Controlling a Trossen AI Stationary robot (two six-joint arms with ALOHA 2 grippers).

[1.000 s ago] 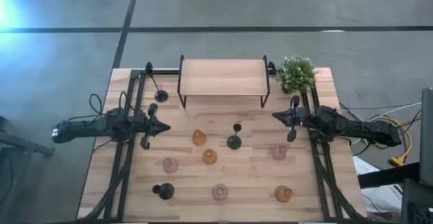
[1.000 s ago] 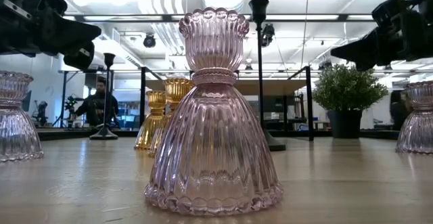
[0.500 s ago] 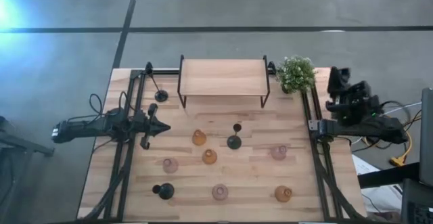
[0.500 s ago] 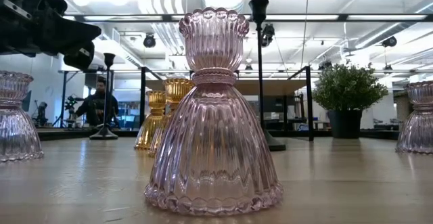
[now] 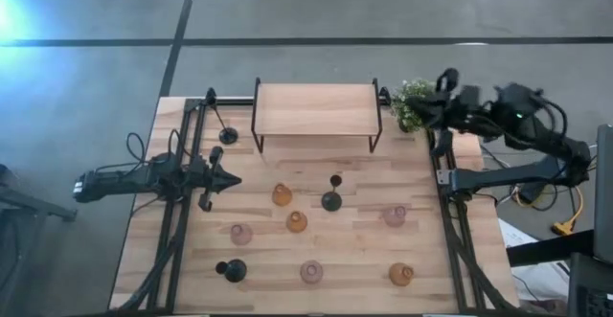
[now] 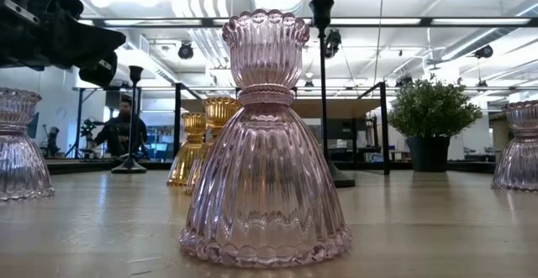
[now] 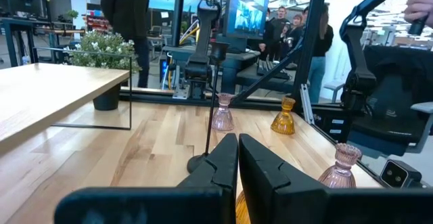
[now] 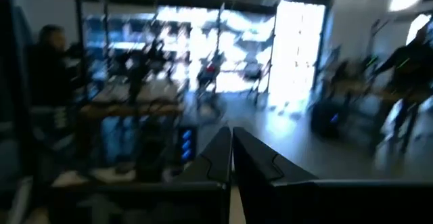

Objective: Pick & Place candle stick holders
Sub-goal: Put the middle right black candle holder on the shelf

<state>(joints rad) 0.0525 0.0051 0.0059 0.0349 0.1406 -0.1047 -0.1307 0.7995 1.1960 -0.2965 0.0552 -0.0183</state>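
Nine candle stick holders stand on their bases on the wooden table. Three are black with thin stems: [image 5: 222,133], [image 5: 331,200], [image 5: 231,271]. Three are amber glass: [image 5: 282,195], [image 5: 297,221], [image 5: 400,275]. Three are pink glass: [image 5: 240,233], [image 5: 311,272], [image 5: 395,215]. The low view shows one pink holder [image 6: 265,144] close up. My left gripper [image 5: 233,178] is shut and empty above the table's left side, pointing at the holders; its fingers show in the left wrist view [image 7: 238,149]. My right gripper [image 5: 428,113] is shut and empty, raised near the far right corner; its wrist view [image 8: 231,146] sees only the room.
A wooden shelf on a black wire frame [image 5: 316,109] stands at the far middle. A small green plant [image 5: 417,104] stands in a pot at the far right corner, under my right arm. People stand in the room beyond the table [image 7: 128,14].
My right gripper has left the table's right middle. It went up and back toward the right edge, then swung toward the far right corner by the plant. It is gone from the low view. The holders have not moved.
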